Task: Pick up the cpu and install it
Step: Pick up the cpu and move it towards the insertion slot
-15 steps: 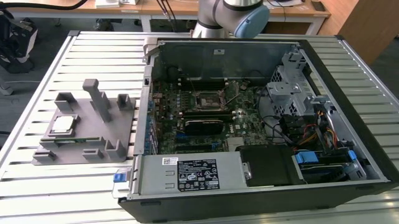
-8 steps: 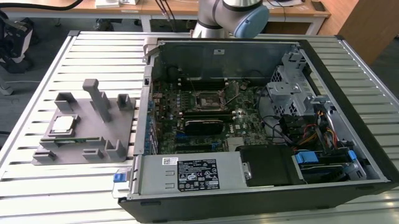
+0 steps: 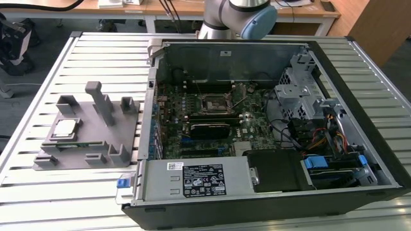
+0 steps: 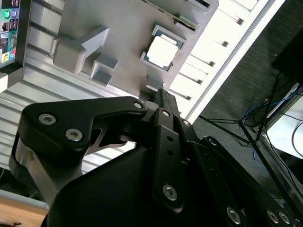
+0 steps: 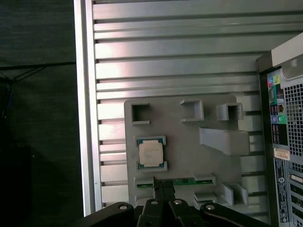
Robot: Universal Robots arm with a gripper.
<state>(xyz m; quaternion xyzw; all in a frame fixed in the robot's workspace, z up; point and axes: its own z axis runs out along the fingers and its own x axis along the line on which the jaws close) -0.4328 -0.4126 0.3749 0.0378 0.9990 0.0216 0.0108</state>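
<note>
Workshop scene, exterior view: pale slatted metal table (image 3: 96, 53) across most of the frame, soft glare on its ribs. Along the upper edge, a wooden desk (image 3: 180, 8) on white legs. Dark grey floor (image 3: 38, 57) at left, black gripper (image 3: 13, 43) in the upper left corner. Wooden panel (image 3: 378, 24) at upper right. In the second wrist view, loose cables (image 4: 263, 111) over dark floor beyond the table's edge.

open computer case (image 3: 257, 211), grey fixture (image 3: 95, 129), slatted table (image 3: 103, 57)
</note>
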